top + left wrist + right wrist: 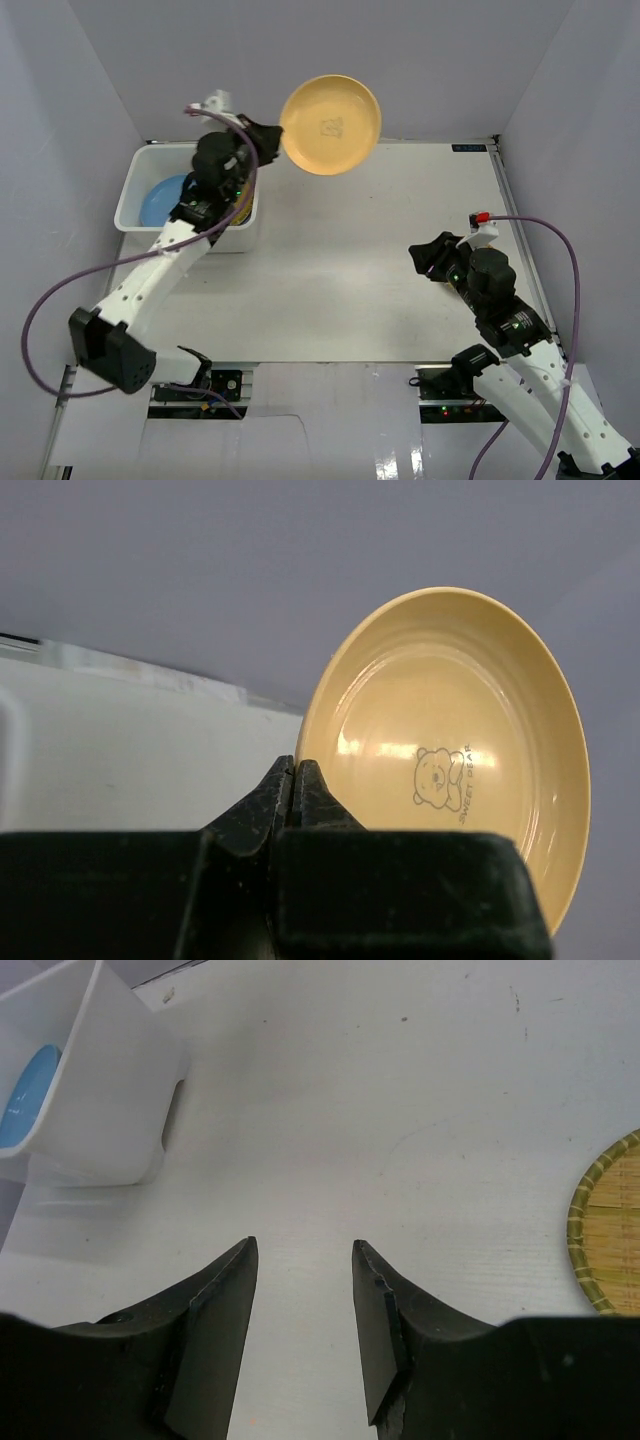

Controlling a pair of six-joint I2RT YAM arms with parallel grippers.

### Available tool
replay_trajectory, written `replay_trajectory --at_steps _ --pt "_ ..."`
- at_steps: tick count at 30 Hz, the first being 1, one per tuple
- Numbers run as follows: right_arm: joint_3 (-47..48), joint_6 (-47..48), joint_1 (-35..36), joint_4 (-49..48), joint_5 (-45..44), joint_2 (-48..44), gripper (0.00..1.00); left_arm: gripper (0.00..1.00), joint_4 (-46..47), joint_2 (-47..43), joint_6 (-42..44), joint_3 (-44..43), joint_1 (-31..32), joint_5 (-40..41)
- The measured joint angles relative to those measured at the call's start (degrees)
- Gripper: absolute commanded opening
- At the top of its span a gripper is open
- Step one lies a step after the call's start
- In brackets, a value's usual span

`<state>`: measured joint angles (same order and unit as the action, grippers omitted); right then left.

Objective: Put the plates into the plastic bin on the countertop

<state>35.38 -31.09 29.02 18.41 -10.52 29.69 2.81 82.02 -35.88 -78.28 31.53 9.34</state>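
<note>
Left gripper clamps shut on the rim of the yellow plate, aloft beside the bin at the countertop far-left corner; plate looks light, stiff, slick, so pinch its rim deep; right gripper half open, empty.

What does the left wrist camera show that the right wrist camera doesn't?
Only the left wrist view: the yellow-orange plate with a bear print, pinched at its rim by the shut left gripper. Only the right wrist view: the open, empty right gripper, the plastic bin with a blue plate inside, and a woven plate at the frame's edge. Both show the white countertop.
</note>
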Motion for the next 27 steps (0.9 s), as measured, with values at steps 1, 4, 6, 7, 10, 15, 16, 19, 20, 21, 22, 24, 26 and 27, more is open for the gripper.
replay_trajectory --at_steps 1,4,6,7,10,15,16,19,20,21,22,24,26,27 --pt "0.0 -0.07 -0.02 0.04 -0.11 0.0 0.49 0.0 -1.2 -4.11 -0.24 1.92 -3.26 0.17" --pt "-0.59 -0.76 -0.04 -0.15 -0.42 -0.35 0.46 0.0 -6.05 -14.43 -0.74 7.28 -12.81 2.47" --pt "-1.51 -1.75 -0.09 -0.13 0.07 -0.35 0.45 0.0 -10.56 -20.48 -0.61 10.58 -18.27 5.46" --pt "-1.95 -2.03 -0.09 -0.13 0.5 -0.11 0.45 0.0 -12.35 -22.8 -0.52 11.78 -20.37 6.64" --pt "-3.32 -3.1 -0.09 -0.26 2.38 1.36 0.45 0.0 -17.22 -28.24 0.17 15.61 -25.88 10.75" --pt "-5.18 -3.48 -0.09 -0.48 3.69 3.13 0.44 0.0 -20.09 -26.05 0.2 18.05 -34.21 12.26" --pt "-5.55 -3.48 -0.09 -0.46 3.61 3.3 0.43 0.0 -19.85 -24.41 -0.2 18.34 -36.79 10.97" --pt "-7.19 -3.82 -0.09 -0.44 2.58 3.06 0.4 0.0 -19.06 -17.09 -2.29 19.87 -45.09 6.69" --pt "-7.74 -3.98 -0.09 -0.42 2.43 2.86 0.4 0.0 -19.06 -14.69 -3.13 20.55 -47.32 5.07" --pt "-8.24 -4.26 -0.09 -0.44 1.92 2.6 0.4 0.0 -19.34 -12.61 -3.8 20.92 -49.29 3.82" --pt "-8.63 -4.39 -0.13 -0.35 1.57 2.4 0.4 0.07 -19.3 -10.84 -4.39 21.24 -50.8 2.73" --pt "-9.03 -4.55 -0.33 -0.24 0.87 2.43 0.41 0.28 -19.1 -8.22 -5.4 21.73 -52.61 0.42" --pt "-9.03 -4.55 -0.85 -0.42 0.07 3.13 0.45 0.63 -17.94 -7.41 -5.77 22.51 -52.78 -2.86" --pt "-9.01 -4.48 -1.31 -0.42 -0.37 3.69 0.49 0.81 -16.63 -7.48 -6.75 23.1 -52.74 -5.2"
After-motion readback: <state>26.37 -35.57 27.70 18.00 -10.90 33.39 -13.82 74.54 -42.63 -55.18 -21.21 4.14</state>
